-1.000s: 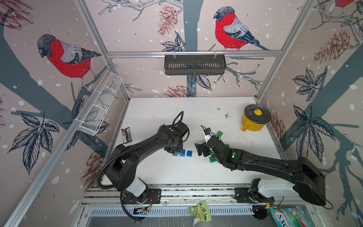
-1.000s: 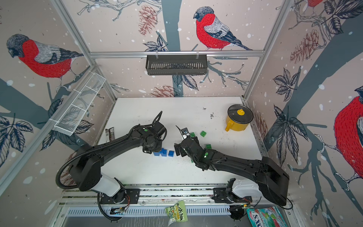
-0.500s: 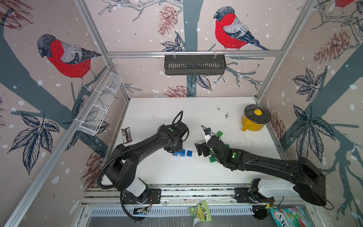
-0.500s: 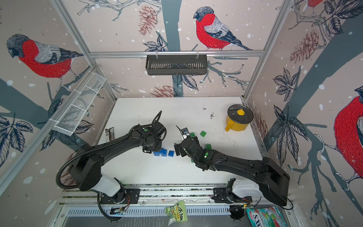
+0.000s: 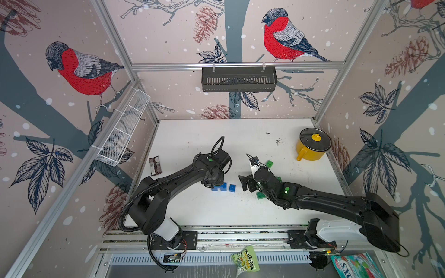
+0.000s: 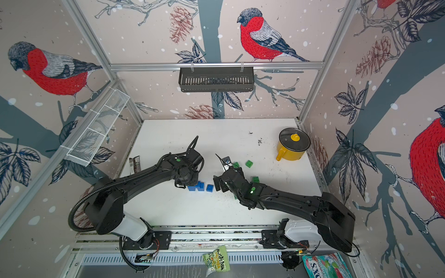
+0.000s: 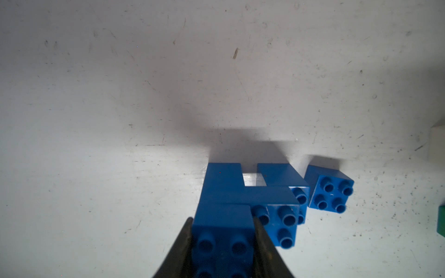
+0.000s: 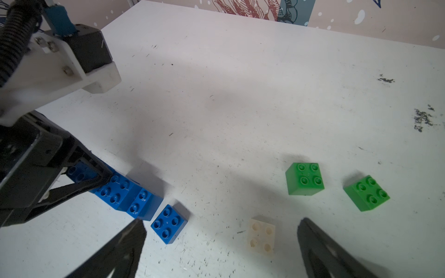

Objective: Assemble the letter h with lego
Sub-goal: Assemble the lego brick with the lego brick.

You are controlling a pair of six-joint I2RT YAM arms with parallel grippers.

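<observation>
Clamping a half-hidden blue brick [image 7: 226, 213], left gripper [image 7: 222, 223]; right gripper [image 8: 221, 222] agape, empty.

The joined bricks [image 7: 240, 192] and the loose brick [image 7: 328, 190] are blue. One cube brick [image 8: 304, 179] and another cube brick [image 8: 366, 192] are green, and the pale brick [image 8: 262, 237] is cream-white. The pot [image 5: 310, 154] is yellow and its lid [image 5: 308, 139] is dark. The tabletop [image 5: 204, 144] is white with dark flecks. The walls [image 5: 168, 36] are pale pink with red-breasted birds [image 5: 284, 38].

Cropped by the left wrist view's edge: blue brick [image 7: 222, 238], white brick [image 7: 438, 144], green brick [image 7: 441, 220]. Half-hidden under the right arm in a top view, at 4 o'clock from the blue assembly [image 5: 219, 187]: second green brick [image 5: 260, 195]. Blurred and cropped: right gripper [image 8: 221, 221] fingertips [image 8: 130, 240].
</observation>
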